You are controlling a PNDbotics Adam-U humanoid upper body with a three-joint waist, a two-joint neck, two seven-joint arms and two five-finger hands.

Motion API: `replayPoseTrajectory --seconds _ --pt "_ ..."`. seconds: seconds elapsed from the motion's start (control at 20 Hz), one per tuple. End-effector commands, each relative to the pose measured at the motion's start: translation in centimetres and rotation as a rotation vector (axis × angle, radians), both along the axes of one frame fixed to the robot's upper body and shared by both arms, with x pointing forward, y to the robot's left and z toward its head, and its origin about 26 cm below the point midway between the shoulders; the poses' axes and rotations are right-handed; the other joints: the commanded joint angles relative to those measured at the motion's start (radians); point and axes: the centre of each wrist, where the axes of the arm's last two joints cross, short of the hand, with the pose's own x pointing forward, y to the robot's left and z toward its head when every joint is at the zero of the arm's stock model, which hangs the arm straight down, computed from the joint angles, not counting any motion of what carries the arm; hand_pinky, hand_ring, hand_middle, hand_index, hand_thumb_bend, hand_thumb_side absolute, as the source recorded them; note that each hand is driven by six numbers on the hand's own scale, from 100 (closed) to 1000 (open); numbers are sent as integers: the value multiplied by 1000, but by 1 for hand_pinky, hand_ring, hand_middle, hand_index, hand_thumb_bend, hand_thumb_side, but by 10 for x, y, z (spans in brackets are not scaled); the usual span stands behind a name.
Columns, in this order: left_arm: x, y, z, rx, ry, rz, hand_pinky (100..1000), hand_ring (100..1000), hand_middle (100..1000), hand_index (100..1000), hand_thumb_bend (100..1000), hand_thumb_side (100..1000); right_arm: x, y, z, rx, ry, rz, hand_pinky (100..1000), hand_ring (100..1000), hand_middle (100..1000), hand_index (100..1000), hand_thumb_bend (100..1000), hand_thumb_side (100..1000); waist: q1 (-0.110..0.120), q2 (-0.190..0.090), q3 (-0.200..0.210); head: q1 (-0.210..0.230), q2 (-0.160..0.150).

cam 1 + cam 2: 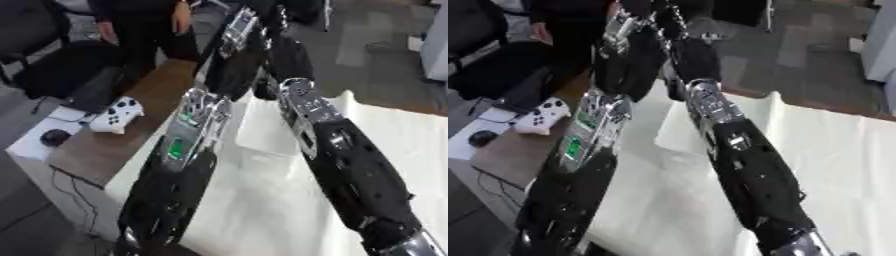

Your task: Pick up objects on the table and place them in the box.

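Arms fill most of both views — two black forearms with silver joints reach away from the camera across a table covered in a white cloth (262,200). The left arm (188,150) runs up from the lower left, with a small green light showing on its silver forearm section. The right arm (350,170) comes in from the lower right and crosses toward the middle. Both hands lie at the far end near the top of the views: the left hand (236,65) and the right hand (289,62) show only as dark, blurred shapes close together, and whether their fingers are spread, curled or holding anything cannot be told.

The clear box can be made out on the cloth between the arms, but no object to pick up; the arms hide much of the far part of the table.

Left of the cloth, on the bare brown tabletop (114,145), lies a white game controller (116,115) — just beside it, a dark round mouse (54,136) rests on a white pad (31,146).
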Motion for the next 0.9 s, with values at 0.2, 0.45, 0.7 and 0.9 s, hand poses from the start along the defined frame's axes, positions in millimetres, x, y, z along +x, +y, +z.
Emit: replayPoseTrajectory --seconds 0.2,0.45,0.7,0.9 --pt "-2 -3 7 -6 -25 -11 989 806 854 952 109 834 -3 6 9 -53 -39 45 100 100 100 286 318 469 1 -10 1 -11 -3" --pt "-2 -3 7 -6 -25 -10 989 805 854 952 109 834 -1 3 8 -105 -43 60 100 143 342 500 254 565 1 -10 0 -10 -3" --pt "-2 -3 7 -6 -25 -10 989 805 854 953 109 834 1 0 7 -114 -42 49 100 156 346 501 245 540 1 -10 -2 -9 -3" --pt "-2 -3 8 -5 -25 -9 989 805 854 953 108 835 2 -2 5 -122 -45 40 100 184 379 516 250 550 1 -9 -3 -10 -3"
